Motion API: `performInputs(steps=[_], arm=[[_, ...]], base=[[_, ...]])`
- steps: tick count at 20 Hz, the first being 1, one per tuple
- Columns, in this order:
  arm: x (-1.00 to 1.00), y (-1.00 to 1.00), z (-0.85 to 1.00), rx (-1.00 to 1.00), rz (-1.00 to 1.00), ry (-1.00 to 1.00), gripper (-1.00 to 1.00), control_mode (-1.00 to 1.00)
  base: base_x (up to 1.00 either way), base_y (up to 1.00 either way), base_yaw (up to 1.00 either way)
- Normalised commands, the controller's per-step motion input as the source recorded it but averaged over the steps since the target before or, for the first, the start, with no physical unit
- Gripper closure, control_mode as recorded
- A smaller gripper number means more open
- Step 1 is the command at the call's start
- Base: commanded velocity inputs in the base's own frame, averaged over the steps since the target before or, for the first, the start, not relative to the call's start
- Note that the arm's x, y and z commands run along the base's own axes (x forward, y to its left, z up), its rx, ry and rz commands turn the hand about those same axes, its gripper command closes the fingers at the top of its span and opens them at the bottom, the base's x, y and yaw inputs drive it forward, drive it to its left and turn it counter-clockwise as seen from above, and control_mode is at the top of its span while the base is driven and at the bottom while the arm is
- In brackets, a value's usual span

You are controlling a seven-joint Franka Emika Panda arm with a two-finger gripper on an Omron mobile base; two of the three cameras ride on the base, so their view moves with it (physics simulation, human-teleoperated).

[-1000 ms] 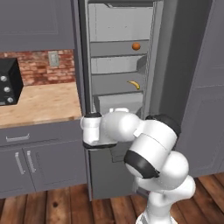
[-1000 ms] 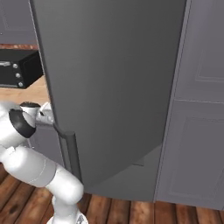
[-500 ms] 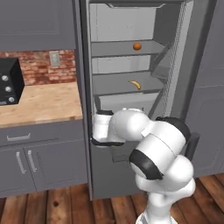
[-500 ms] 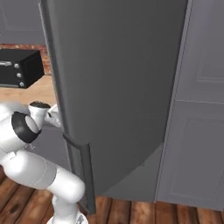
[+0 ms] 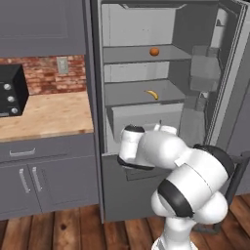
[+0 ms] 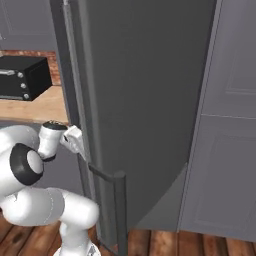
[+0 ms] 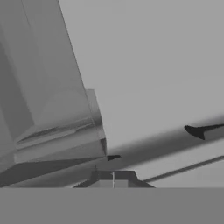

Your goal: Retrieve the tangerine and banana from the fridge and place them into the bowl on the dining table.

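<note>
The fridge [image 5: 141,29] stands open, its dark door [image 6: 150,100] swung out to the right. The tangerine [image 5: 154,51] rests on the upper shelf. One shelf lower, above the pale drawer [image 5: 146,119], lies the banana [image 5: 153,94]. My gripper [image 7: 113,178] is shut with nothing between its tips, pointing at plain grey fridge surfaces. In the right base view the white hand [image 6: 70,138] sits against the inner edge of the door, just above the long black handle [image 6: 107,175]. The bowl and the dining table are out of view.
A wooden counter [image 5: 46,114] over grey cabinet doors [image 5: 29,178] lies left of the fridge, with a black oven [image 5: 10,90] on it. Grey panelled cabinets [image 6: 225,150] stand right of the door. My own arm [image 5: 171,161] fills the space before the fridge's lower half.
The fridge door has swung wider open to the right. My hand has moved right with its edge, in front of the lower compartment. The gripper has stayed shut.
</note>
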Motion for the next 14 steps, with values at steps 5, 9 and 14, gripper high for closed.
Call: performInputs(steps=[5,9,14], arm=[[0.20,-1.00,-0.23,-0.03,-0.07,0.00,1.00,-1.00],[0.30,-1.00,-0.16,-0.01,-0.05,0.00,1.00,-1.00],[0.35,-1.00,-0.10,0.00,-0.03,0.00,1.00,-1.00]], base=[[0.00,0.00,0.00],[0.00,0.00,0.00],[0.00,0.00,0.00]])
